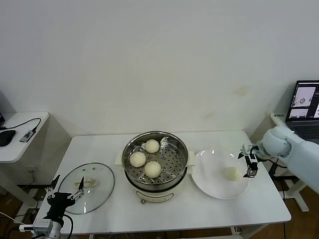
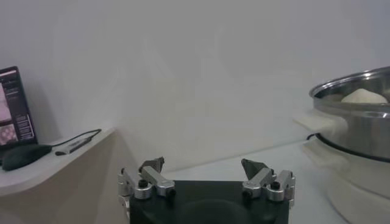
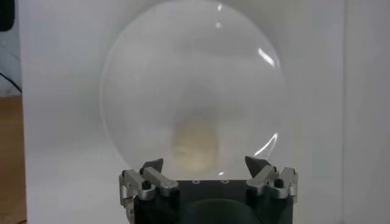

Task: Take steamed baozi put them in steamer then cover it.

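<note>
Three cream baozi lie on the perforated tray of the steel steamer at the table's middle. One more baozi rests on the white plate to the right of the steamer. My right gripper hovers open at the plate's right edge, just right of that baozi, nothing between its fingers. The glass lid lies flat on the table's left. My left gripper stands open and empty at the lid's left edge; the steamer shows beside it.
A side table with a mouse and cable stands at the left. A laptop sits on a stand at the far right. The table's front edge runs close under the lid and plate.
</note>
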